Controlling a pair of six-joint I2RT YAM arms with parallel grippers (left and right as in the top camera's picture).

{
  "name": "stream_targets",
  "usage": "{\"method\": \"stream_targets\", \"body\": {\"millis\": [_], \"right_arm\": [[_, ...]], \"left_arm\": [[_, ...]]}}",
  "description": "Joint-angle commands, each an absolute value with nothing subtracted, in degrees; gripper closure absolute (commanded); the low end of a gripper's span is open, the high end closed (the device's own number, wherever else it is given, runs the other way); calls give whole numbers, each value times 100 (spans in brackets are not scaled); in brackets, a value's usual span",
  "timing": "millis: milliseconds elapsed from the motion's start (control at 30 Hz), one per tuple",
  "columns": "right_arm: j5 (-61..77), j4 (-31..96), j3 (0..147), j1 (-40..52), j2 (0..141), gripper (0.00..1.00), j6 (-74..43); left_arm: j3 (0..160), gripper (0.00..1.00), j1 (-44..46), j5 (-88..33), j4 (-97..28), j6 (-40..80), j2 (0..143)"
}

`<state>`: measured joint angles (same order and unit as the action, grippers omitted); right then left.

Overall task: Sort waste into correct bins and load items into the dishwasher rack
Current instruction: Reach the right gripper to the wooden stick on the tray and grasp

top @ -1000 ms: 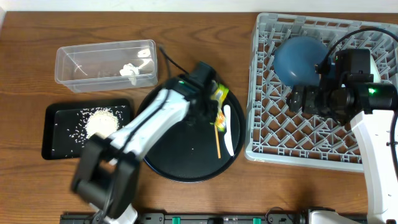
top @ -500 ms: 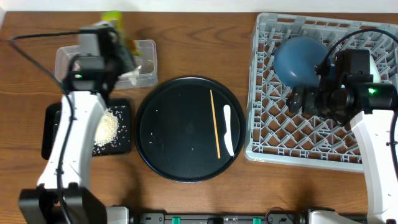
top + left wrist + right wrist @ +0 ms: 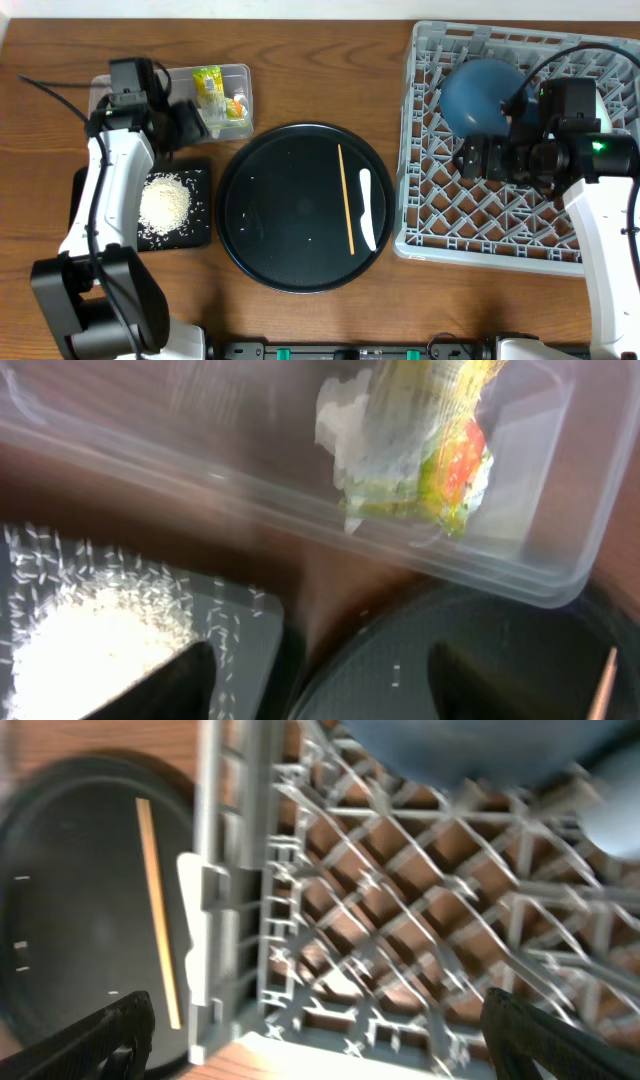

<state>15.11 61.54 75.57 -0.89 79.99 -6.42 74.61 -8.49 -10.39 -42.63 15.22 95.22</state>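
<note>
Stick (image 3: 345,200): on round black tray (image 3: 270,240), right of centre
Rice (image 3: 164,205): heaped in shallow black tray (image 3: 85,190), 9 o'clock of round tray
Left gripper (image 3: 192,125): fingers spread, empty, over near wall of clear tub (image 3: 110,88), 10 o'clock
Wrappers (image 3: 212,84): lying inside tub
Right gripper (image 3: 478,160): fingers wide, empty, above dishwasher rack (image 3: 500,235), 3 o'clock
Blue plate (image 3: 480,95): in rack, far left
Advice: left side should lift straight up, clear of tub rim, before swinging off

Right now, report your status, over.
Left gripper open, right gripper open, both empty. Wrappers in clear tub. Wooden stick lies on round tray. No obstruction seen.
</note>
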Motion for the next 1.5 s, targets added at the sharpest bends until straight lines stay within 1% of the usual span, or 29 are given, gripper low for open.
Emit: {"method": "stream_targets", "body": {"millis": [0, 33, 67, 167, 233, 300, 333, 433, 500, 567, 700, 767, 900, 1000, 1233, 1333, 1400, 1467], "right_arm": [[2475, 5916, 7553, 266, 7985, 6, -364], [2565, 5802, 7553, 451, 7985, 12, -357], [2571, 5712, 7553, 637, 7985, 20, -360], [2523, 5437, 7553, 1286, 8020, 49, -381], [2412, 5334, 7553, 1728, 8108, 73, -460], [2134, 5328, 7553, 2117, 8265, 88, -652], [1986, 5334, 7553, 2344, 8403, 89, -775], [1929, 5304, 7553, 2783, 8812, 88, -895], [1859, 5321, 7553, 3020, 9159, 94, -987], [1542, 5433, 7553, 3146, 9459, 95, -1358], [694, 5937, 7553, 3194, 9856, 95, -2228], [329, 6200, 7553, 3194, 9974, 96, -2480], [-309, 6587, 7553, 3190, 10018, 95, -2727], [-491, 6755, 7553, 3190, 10018, 94, -2792], [-1131, 7223, 7553, 3190, 10018, 94, -3570], [-1157, 7196, 7553, 3192, 10018, 94, -3553], [-862, 6943, 7557, 3212, 10009, 92, -3087], [-165, 6532, 7583, 3260, 9996, 84, -2462]], "left_arm": [[7513, 30, -856, -1308, -5070, 1511, 9347], [7513, 30, -856, -1306, -5341, 1511, 9347], [7513, 29, -856, -1306, -5634, 1509, 9347], [7513, 29, -860, -1186, -6243, 1505, 9347], [7513, 29, -862, -1028, -6501, 1505, 9345], [7513, 29, -862, -939, -6678, 1507, 9345], [7513, 29, -862, -939, -6777, 1507, 9345], [7513, 29, -862, -939, -6919, 1509, 9345], [7511, 29, -862, -939, -6938, 1507, 9345], [7511, 29, -862, -939, -6952, 1507, 9345], [7511, 28, -860, -939, -6965, 1507, 9345], [7511, 29, -862, -939, -6963, 1507, 9345], [7511, 28, -862, -939, -6960, 1507, 9345], [7513, 29, -862, -939, -6960, 1507, 9345], [7511, 28, -862, -941, -6963, 1507, 9345], [7511, 28, -860, -941, -6963, 1507, 9345], [7513, 28, -860, -941, -6960, 1507, 9345], [7511, 28, -860, -941, -6960, 1507, 9345]]}}
